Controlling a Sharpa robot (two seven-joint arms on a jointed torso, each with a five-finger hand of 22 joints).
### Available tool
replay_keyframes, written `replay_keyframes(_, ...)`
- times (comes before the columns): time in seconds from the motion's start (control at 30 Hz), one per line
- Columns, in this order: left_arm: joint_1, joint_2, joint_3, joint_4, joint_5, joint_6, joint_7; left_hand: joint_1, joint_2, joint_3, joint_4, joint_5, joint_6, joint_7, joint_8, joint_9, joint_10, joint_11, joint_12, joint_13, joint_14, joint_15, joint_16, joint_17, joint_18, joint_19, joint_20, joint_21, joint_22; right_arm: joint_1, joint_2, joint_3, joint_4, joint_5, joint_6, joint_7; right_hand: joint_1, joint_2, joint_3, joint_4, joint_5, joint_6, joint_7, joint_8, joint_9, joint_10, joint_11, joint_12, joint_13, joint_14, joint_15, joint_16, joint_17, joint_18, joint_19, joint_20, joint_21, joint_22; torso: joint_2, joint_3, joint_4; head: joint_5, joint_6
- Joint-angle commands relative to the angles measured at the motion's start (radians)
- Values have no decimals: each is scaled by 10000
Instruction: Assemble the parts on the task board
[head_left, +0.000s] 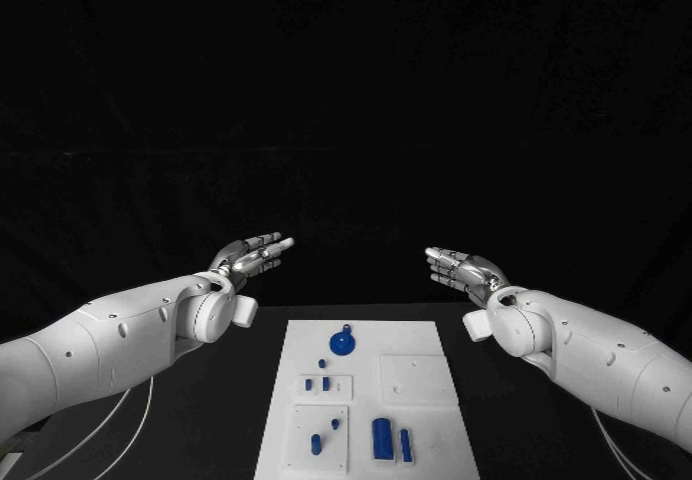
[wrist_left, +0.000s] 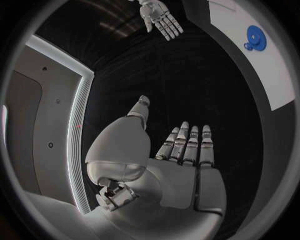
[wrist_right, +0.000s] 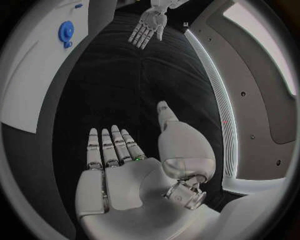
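The task board (head_left: 368, 400) lies lengthwise on the desk (head_left: 231, 420), its blue parts (head_left: 342, 343) loose on top. Both hands hover beyond its far end, well clear: left robot hand (head_left: 253, 255) and right robot hand (head_left: 459, 268), fingers spread, empty. Neither seems clearly nearer.

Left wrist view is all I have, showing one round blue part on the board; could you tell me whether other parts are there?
Observer: Yes, the head view shows two long blue parts side by side near the task board's near edge.
Operator: Thank you. Where are the hands relative to the board?
Observer: Both appear beyond its far edge, the left hand off to its left and the right hand to its right, holding nothing.
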Motion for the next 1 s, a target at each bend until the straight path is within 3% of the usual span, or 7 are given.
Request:
replay_keyframes(0.03, -161, -74, 82, 432, 81, -590, 274, -3378, -1, -173, -130, -527, -3475, -445, -222, -220, -4832, -456, -218, -217, -3675, -488, -222, -233, -655, -3481, -875, -259, -289, 1, -97, -109, 428, 328, -574, 324, -8569, -281, -117, 612, -1196, -3557, -478, -221, -221, -4510, -545, -220, -216, -3643, -542, -227, -224, -935, -3454, -1006, -302, -248, -191, -34, 75, -53, -261)
replay_keyframes(0.07, -286, -148, 149, 721, 122, -862, 382, -10646, -1, -173, -130, -527, -3475, -445, -222, -220, -4832, -456, -218, -217, -3675, -488, -222, -233, -655, -3481, -875, -259, -289, -4, -185, -212, 716, 488, -853, 467, -8569, -281, -117, 612, -1196, -3557, -478, -221, -221, -4510, -545, -220, -216, -3643, -542, -227, -224, -935, -3454, -1006, -302, -248, -271, -46, 105, -76, -381)
replay_keyframes(0.27, -952, -545, 503, 2268, 342, -2317, 959, -10646, -1, -173, -130, -527, -3475, -445, -222, -220, -4832, -456, -218, -217, -3675, -488, -222, -233, -655, -3481, -875, -259, -289, -27, -654, -764, 2264, 1347, -2355, 1234, -8569, -281, -117, 612, -1196, -3557, -478, -221, -221, -4510, -545, -220, -216, -3643, -542, -227, -224, -935, -3454, -1006, -302, -248, -429, -71, 165, -121, -618)
replay_keyframes(0.53, -1951, -1139, 1033, 4584, 671, -4495, 1822, -10646, -1, -173, -130, -527, -3475, -445, -222, -220, -4832, -456, -218, -217, -3675, -488, -222, -233, -655, -3481, -875, -259, -289, -66, -1431, -1678, 4824, 2768, -4839, 2503, -8569, -281, -117, 612, -1196, -3557, -478, -221, -221, -4510, -545, -220, -216, -3643, -542, -227, -224, -935, -3454, -1006, -302, -248, -432, -72, 166, -122, -623)
replay_keyframes(0.6, -2101, -1228, 1113, 4931, 721, -4823, 1952, -10646, -1, -173, -130, -527, -3475, -445, -222, -220, -4832, -456, -218, -217, -3675, -488, -222, -233, -655, -3481, -875, -259, -289, -73, -1568, -1839, 5275, 3019, -5277, 2726, -8569, -281, -117, 612, -1196, -3557, -478, -221, -221, -4510, -545, -220, -216, -3643, -542, -227, -224, -935, -3454, -1006, -302, -248, -432, -72, 166, -122, -623)
replay_keyframes(0.8, -2350, -1376, 1245, 5509, 803, -5366, 2168, -10646, -1, -173, -130, -527, -3475, -445, -222, -220, -4832, -456, -218, -217, -3675, -488, -222, -233, -655, -3481, -875, -259, -289, -87, -1842, -2162, 6179, 3521, -6154, 3174, -8569, -281, -117, 612, -1196, -3557, -478, -221, -221, -4510, -545, -220, -216, -3643, -542, -227, -224, -935, -3454, -1006, -302, -248, -432, -72, 166, -122, -623)
replay_keyframes(1.0, -2356, -1380, 1248, 5523, 805, -5380, 2173, -10646, -1, -173, -130, -527, -3475, -445, -222, -220, -4832, -456, -218, -217, -3675, -488, -222, -233, -655, -3481, -875, -259, -289, -89, -1884, -2212, 6318, 3598, -6289, 3243, -8569, -281, -117, 612, -1196, -3557, -478, -221, -221, -4510, -545, -220, -216, -3643, -542, -227, -224, -935, -3454, -1006, -302, -248, -432, -72, 166, -122, -623)
